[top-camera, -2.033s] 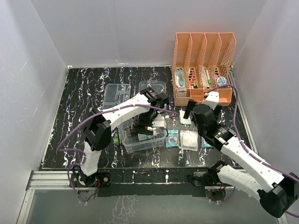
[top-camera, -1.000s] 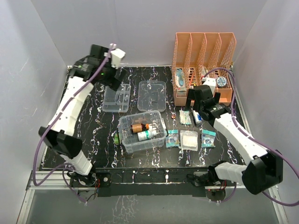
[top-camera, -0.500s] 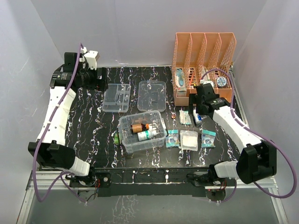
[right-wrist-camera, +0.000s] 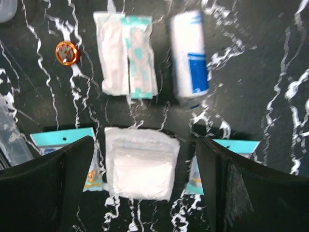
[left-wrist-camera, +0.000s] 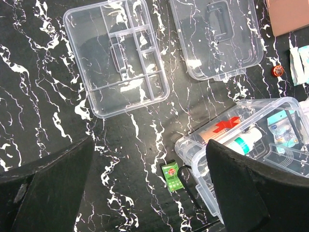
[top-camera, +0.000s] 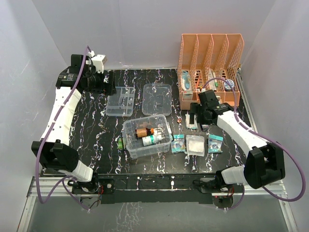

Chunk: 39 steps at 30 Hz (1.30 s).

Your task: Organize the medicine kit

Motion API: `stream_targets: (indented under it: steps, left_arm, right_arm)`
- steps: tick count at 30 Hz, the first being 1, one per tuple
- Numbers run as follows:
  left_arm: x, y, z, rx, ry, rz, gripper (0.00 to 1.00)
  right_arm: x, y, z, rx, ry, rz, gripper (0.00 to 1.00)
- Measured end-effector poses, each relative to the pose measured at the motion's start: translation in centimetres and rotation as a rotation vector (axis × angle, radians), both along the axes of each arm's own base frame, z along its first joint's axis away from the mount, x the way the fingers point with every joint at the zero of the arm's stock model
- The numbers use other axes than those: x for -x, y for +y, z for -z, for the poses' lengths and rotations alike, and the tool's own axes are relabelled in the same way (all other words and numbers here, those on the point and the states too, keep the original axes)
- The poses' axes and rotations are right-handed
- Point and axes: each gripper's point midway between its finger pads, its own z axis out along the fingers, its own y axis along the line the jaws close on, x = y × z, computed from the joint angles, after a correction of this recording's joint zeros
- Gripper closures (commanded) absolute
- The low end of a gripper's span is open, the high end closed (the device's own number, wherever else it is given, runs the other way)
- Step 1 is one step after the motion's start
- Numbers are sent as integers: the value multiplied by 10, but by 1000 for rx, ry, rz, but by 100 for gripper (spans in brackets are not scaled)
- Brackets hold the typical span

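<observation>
The deep clear box (top-camera: 145,151) stands near the table's front centre and holds a brown bottle (left-wrist-camera: 222,128) and a white bottle (left-wrist-camera: 244,141). The divided tray (top-camera: 120,101) and the handled lid (top-camera: 157,99) lie apart behind it. My left gripper (top-camera: 104,83) hangs open and empty high over the far left, above tray (left-wrist-camera: 91,48), lid (left-wrist-camera: 217,38) and box (left-wrist-camera: 193,150). My right gripper (top-camera: 195,117) is open and empty, low over a white gauze packet (right-wrist-camera: 141,169) that shows between its fingers (right-wrist-camera: 48,188).
The orange file rack (top-camera: 211,70) stands at the back right with items in its slots. Sachets (right-wrist-camera: 125,60), a white tube (right-wrist-camera: 189,58), an orange cap (right-wrist-camera: 66,52) and two teal packets (top-camera: 178,143) (top-camera: 215,143) lie right of the box. A green packet (left-wrist-camera: 172,176) lies left of it.
My left arm has lifted out of the clear box and swung to the far left corner. My right gripper has come down over the packets.
</observation>
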Motion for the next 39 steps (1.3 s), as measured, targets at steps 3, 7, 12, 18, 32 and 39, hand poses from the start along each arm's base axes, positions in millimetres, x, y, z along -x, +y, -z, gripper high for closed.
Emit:
stream_targets:
  steps: [3,7,12,18,32,39]
  left_arm:
    - [-2,-1,5,0,13,3,1]
    - [-2,-2,8,1,27,13,1]
    - [-7,-4,11,1,51,25,1]
    - [-23,-5,10,-8,95,29,1]
    - [-2,2,39,-41,232,8,1]
    - [5,3,32,-40,213,8,1]
  right_arm:
    - [9,11,11,-15,22,5,17]
    - [31,19,33,-18,81,33,19]
    - [55,26,53,-15,128,68,22]
    - [67,38,60,-18,140,80,23]
    - [80,50,80,58,178,102,45]
    - [82,43,84,82,173,134,77]
